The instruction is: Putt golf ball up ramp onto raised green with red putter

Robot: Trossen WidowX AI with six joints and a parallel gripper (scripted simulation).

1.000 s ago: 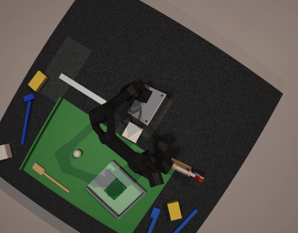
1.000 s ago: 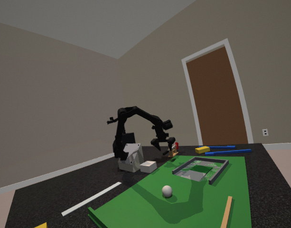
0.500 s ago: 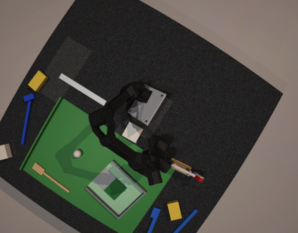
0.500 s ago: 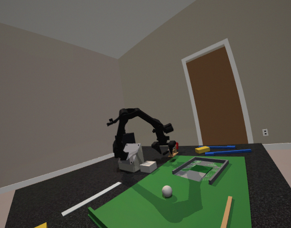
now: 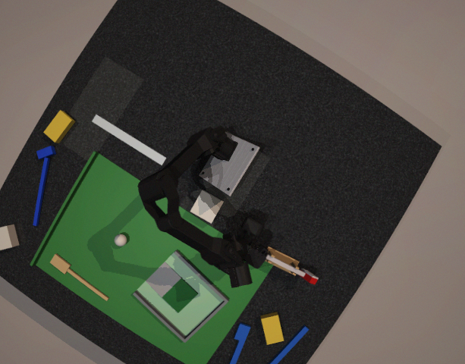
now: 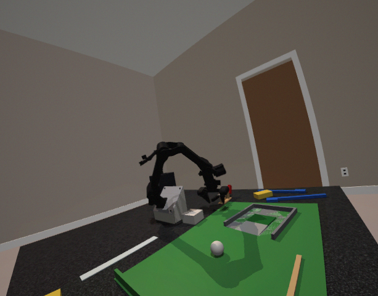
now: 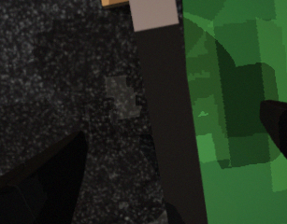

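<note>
Top view: the gripper (image 5: 252, 258) sits at the far corner of the green mat (image 5: 87, 203), over the dark grip end of the red putter (image 5: 291, 267). The putter lies off the mat on the black table (image 5: 303, 117), propped on a small wooden stand (image 5: 284, 256); its pale shaft runs outward to a red head. The golf ball (image 5: 120, 239) rests on the mat, well apart from the arm. The raised green (image 5: 180, 296) sits inside a grey frame between ball and putter. A tan putter (image 5: 77, 276) and a blue putter (image 5: 42, 183) are decoys.

Exterior view: gripper (image 6: 216, 195) is low, just beside the stand, with the red putter (image 6: 229, 188) head poking up behind it. Golf ball (image 6: 217, 247) is in the foreground, raised green (image 6: 260, 219) beyond it.

Wrist view: the putter's dark handle (image 7: 168, 135) runs between the two fingers, which stand wide apart, one on each side, touching nothing. Jaws hold nothing. The pale shaft section starts near the top edge, by the wooden stand (image 7: 116, 3). Green mat (image 7: 241, 140) lies to the right.

Handling judgement: the putter looks rigid, slim and light, head-heavy at the red end. Grip on the dark handle, square across its narrow width, firmly enough that the stick does not pivot in the pads on ball contact. A smooth, narrow shaft may slip or twist if pinched off-centre.
</note>
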